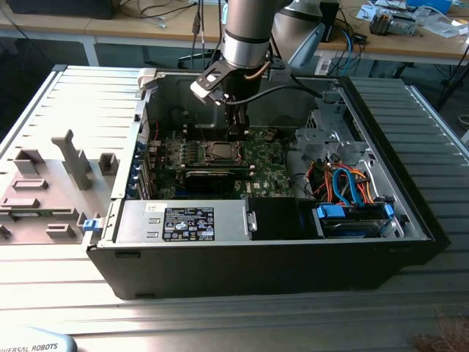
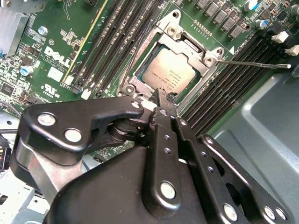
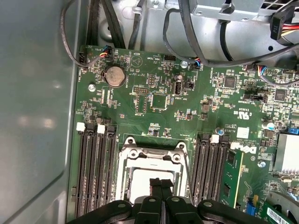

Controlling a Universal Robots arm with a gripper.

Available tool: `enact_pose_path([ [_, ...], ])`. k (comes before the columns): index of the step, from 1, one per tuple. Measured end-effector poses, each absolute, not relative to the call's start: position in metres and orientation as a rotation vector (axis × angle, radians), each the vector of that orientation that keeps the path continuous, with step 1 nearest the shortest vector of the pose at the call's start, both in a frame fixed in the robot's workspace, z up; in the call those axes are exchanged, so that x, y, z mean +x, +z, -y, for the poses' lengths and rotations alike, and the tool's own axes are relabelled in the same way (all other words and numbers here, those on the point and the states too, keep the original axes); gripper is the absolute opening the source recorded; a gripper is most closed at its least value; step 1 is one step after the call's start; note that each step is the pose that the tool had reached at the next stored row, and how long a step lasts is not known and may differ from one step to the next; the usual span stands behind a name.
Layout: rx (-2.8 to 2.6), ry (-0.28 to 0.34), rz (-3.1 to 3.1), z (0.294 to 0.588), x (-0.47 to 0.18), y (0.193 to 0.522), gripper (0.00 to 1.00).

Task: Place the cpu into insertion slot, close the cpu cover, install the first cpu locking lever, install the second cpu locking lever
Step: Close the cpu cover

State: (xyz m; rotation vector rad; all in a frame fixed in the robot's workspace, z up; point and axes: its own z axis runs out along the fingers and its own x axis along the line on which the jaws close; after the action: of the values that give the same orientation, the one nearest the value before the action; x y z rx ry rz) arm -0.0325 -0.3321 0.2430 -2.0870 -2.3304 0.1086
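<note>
Black 2-finger gripper [image 2: 161, 98]: tips pressed together, pinching nothing that I can see, poised at the edge of the insertion slot [image 2: 174, 31]. In the exterior view it [image 1: 236, 130] sits just up-frame of centre, inside the open black metal computer case [image 1: 256, 271].

The small flat square silvery-grey cpu [image 2: 169, 74] is seated in the slot. The thin silvery metal cpu cover [image 2: 191, 49], the frame with the square window, looks folded down around it. 1 thin steel-wire locking lever [image 2: 254, 63] sticks out sideways over the black memory slots [image 2: 219, 93], unlatched. My read: we're on the lever step.

Doing it well:
- Push with the closed tips near the lever's free end.
- Use 1 smooth arc, down then inward, until it latches.
- Keep the tips off the cpu lid and the memory slots.
- Check the cover lies flat before loading it.

Writing: faint print on the cpu lid, white lettering on the green motherboard [image 3: 140, 74], and printed stickers on the grey power supply box [image 1: 139, 218], low and left of centre in the exterior view. I'm not reading any of it out.
</note>
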Motion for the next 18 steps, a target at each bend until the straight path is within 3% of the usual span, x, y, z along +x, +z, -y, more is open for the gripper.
enact_pose_path([
  [18, -2.087, 0.109, 2.330, 0.3321, -0.0325, 0.2473, 0.11],
])
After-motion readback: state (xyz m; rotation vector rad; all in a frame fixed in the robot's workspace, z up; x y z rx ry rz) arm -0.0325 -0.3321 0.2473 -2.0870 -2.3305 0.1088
